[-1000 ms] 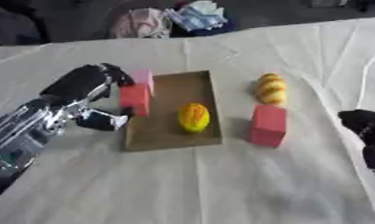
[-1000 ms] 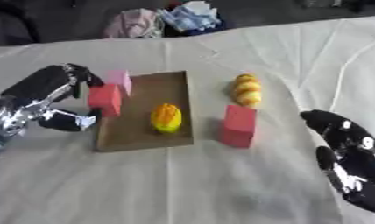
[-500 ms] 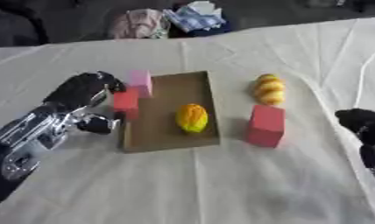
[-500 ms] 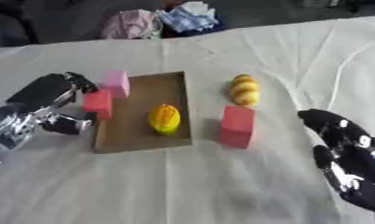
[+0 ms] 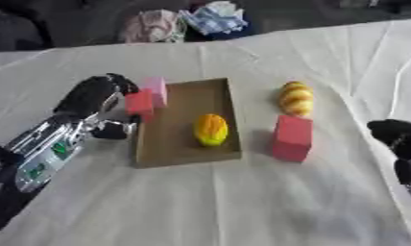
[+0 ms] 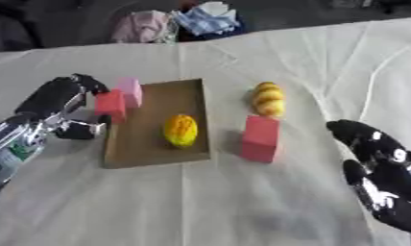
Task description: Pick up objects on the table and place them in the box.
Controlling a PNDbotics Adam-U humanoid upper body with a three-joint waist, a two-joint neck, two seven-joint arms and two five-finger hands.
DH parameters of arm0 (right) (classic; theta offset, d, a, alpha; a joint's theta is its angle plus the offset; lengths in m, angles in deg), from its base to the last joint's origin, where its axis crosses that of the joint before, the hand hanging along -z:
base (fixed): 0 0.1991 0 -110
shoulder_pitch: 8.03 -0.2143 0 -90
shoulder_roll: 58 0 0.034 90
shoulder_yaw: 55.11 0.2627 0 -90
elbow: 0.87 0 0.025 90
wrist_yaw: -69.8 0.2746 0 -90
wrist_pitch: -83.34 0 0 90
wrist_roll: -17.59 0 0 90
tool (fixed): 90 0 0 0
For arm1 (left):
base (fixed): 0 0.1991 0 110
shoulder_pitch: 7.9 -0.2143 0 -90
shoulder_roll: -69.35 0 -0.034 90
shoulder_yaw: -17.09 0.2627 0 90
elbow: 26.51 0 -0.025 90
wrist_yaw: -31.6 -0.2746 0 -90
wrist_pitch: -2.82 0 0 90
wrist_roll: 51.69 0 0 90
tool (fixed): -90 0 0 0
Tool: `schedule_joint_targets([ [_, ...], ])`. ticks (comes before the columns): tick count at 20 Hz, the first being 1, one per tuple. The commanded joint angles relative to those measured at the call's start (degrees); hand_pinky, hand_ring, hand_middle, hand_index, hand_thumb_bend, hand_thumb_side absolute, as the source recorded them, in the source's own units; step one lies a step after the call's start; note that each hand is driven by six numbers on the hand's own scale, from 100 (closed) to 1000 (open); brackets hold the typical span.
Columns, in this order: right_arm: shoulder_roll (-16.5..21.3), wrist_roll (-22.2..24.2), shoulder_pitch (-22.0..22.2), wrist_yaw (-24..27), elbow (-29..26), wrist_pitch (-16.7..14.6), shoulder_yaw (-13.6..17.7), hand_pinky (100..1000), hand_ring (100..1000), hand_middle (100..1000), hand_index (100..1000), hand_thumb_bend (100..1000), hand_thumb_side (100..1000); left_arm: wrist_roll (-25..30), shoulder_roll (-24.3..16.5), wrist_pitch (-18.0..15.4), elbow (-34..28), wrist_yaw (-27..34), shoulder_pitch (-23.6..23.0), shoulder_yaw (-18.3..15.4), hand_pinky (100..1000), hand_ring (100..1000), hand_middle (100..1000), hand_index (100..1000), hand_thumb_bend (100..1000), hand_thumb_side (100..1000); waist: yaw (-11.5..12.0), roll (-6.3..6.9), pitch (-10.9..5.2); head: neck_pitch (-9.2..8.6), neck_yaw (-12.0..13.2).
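Left eye view: left hand (image 5: 98, 98) is curled round the red block (image 5: 140, 103), just outside the box (image 5: 185, 149) wall, beside a pink block (image 5: 155, 89). Step judged: carrying; release over the box is called for next.

Right eye view: right hand (image 6: 373, 158) is seen idle, fingers relaxed.

One fruit (image 5: 211, 129) lies in the box (image 5: 185, 152) — pink block in its back left corner, red block held at its left edge, block (image 5: 291, 138) and bread (image 5: 296, 97) right.
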Motion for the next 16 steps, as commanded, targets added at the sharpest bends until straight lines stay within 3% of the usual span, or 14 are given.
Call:
schedule_joint_targets([
  [1,0.2,0.0,-0.7,0.0,-1.3,0.0,-0.2,1000,959,859,906,100,379,-0.2,-0.9,-0.4,0.2,0.6,1.1,0.1,628,503,473,679,125,199,0.0,-0.67,-0.97,-0.78,0.1],
  [9,0.1,0.0,-0.7,0.0,-1.3,0.0,-0.3,1000,957,860,905,100,377,0.2,0.2,-1.7,3.3,0.4,2.5,1.2,648,554,522,727,142,286,-0.1,-0.8,-0.89,-0.53,-0.1],
  [12,0.1,0.0,-0.7,-0.1,-1.2,0.0,-0.2,1000,957,860,905,100,376,-0.1,0.3,-2.0,3.9,-0.4,2.6,1.1,669,608,585,762,164,288,0.0,-0.79,-0.86,-0.52,-0.2],
  [16,0.1,-0.1,-0.7,-0.1,-1.2,-0.1,-0.2,1000,957,860,905,100,376,-0.8,0.2,-1.9,4.8,-1.1,2.4,0.4,695,662,657,810,177,359,0.0,-0.8,-0.85,-0.49,-0.3],
])
